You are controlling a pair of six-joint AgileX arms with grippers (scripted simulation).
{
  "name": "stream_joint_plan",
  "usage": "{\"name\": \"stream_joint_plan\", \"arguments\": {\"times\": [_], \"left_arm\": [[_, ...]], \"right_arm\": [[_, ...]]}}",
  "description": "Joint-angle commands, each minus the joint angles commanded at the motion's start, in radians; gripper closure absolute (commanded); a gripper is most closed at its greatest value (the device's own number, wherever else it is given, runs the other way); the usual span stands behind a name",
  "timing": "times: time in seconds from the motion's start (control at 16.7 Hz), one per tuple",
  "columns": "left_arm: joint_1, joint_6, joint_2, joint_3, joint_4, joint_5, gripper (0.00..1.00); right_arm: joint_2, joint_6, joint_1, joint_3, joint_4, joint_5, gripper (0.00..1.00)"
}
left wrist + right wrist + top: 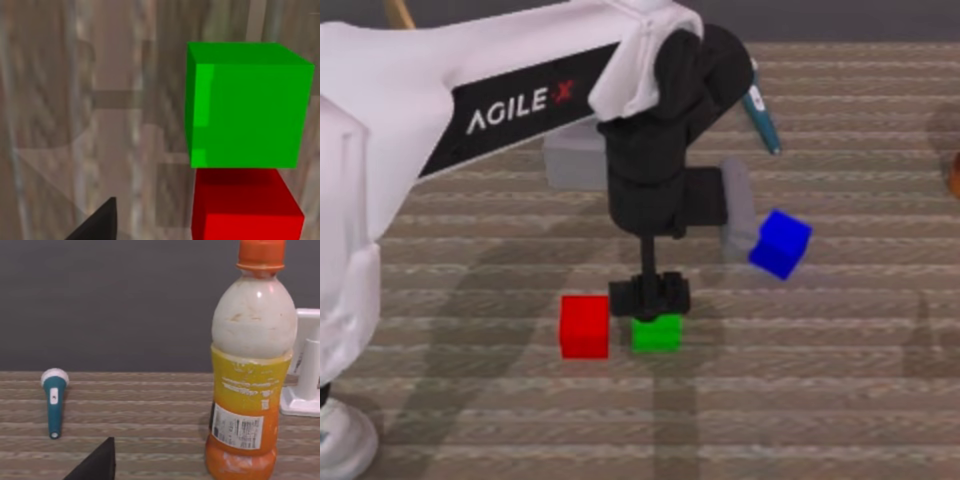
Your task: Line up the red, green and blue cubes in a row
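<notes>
Near the middle of the tabletop, toward its front edge, the left gripper (pixel 650 296) is hanging right over the green cube (pixel 656 332); whether its fingers are spread or closed, I cannot tell. The red cube (pixel 585 326) is sitting just beside the green one, on its left. The blue cube (pixel 780 243) is lying tilted, off to the right and farther back, by itself. The right arm is staying out of the top view, its camera facing an orange bottle (pixel 250 365) and a small teal microphone (pixel 54 401).
</notes>
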State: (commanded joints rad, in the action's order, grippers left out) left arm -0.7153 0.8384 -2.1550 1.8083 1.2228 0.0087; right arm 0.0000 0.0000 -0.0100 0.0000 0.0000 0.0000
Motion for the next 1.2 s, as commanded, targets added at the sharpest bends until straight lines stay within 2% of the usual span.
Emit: {"name": "stream_joint_plan", "arguments": {"times": [0.24,0.54,1.2], "left_arm": [[0.008,-0.012,0.024,-0.028,-0.023,-0.002,0.0],[0.118,-0.109,0.265,-0.249,-0.174,-0.013,0.0],[0.499,-0.508,1.325,-1.151,-0.733,-0.022,0.0]], "right_arm": [[0.03,-0.009,-0.009,0.03,-0.022,-0.002,0.0],[0.291,-0.079,-0.067,0.286,-0.187,-0.002,0.0],[1.511,-0.336,-0.27,1.28,-0.833,0.001,0.0]]}}
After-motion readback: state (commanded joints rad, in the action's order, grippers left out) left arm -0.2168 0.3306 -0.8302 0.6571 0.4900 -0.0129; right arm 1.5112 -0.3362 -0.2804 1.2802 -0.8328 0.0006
